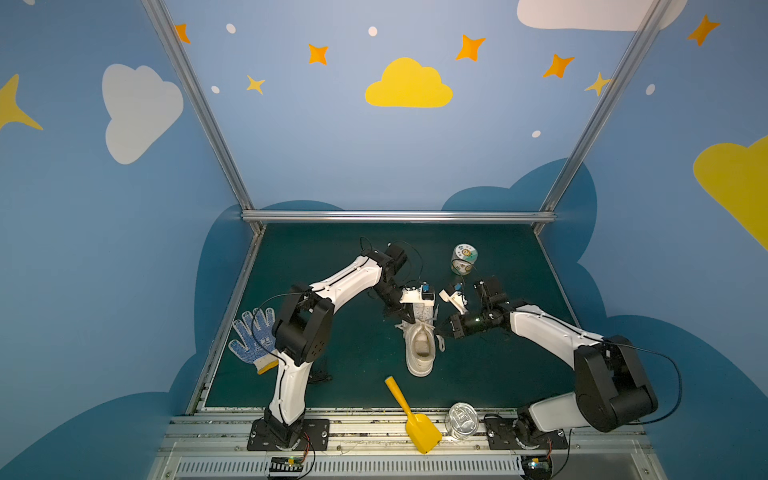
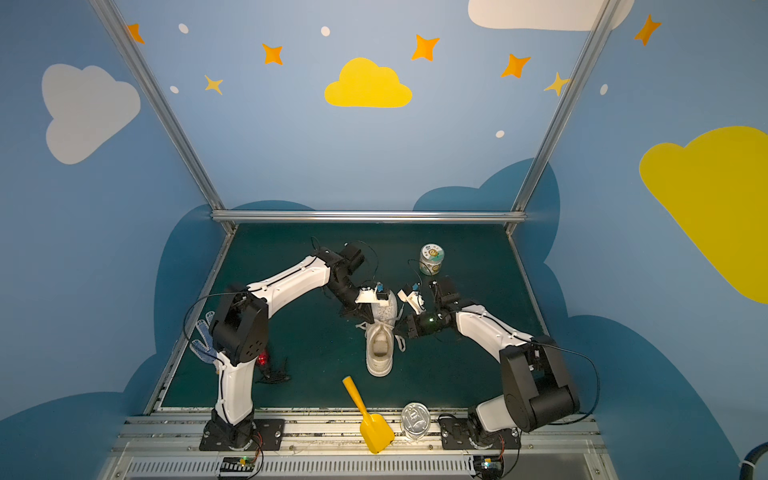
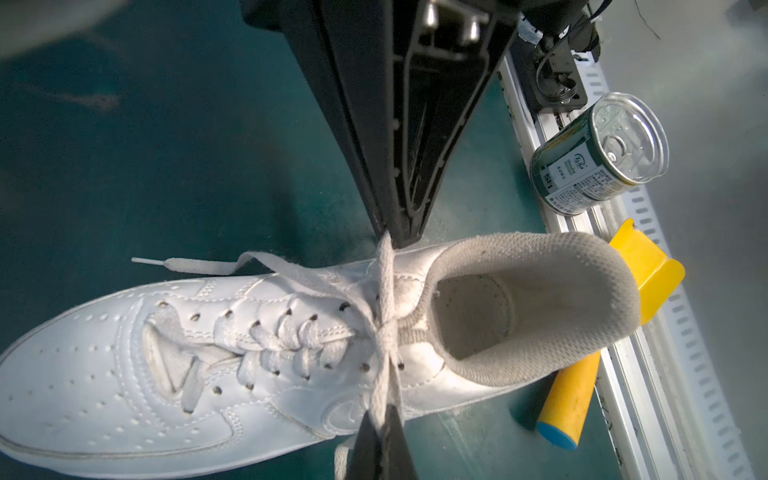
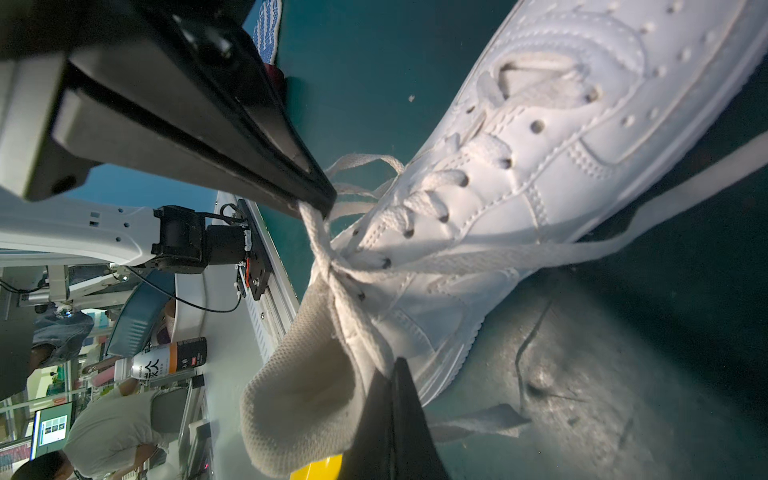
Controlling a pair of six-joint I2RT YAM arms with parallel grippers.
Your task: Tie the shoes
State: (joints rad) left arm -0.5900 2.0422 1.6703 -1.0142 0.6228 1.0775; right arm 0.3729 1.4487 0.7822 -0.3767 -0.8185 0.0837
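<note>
The white shoe (image 1: 419,347) stands on the green mat, toe away from the arms' bases, also in a top view (image 2: 379,347). Its laces (image 3: 386,328) cross in a knot at the top of the tongue. My left gripper (image 3: 384,411) is at the shoe's left side (image 1: 409,321), shut on a lace strand. Opposite it, my right gripper (image 4: 392,365) is at the shoe's right side (image 1: 441,330), shut on the other strand. Both strands run taut from the knot (image 4: 332,266). A loose lace end (image 3: 199,266) lies beside the toe.
A blue-dotted glove (image 1: 251,336) lies at the mat's left edge. At the front rail lie a yellow shovel (image 1: 409,415) and a tin can (image 1: 461,419). A small jar (image 1: 464,257) stands behind the right gripper.
</note>
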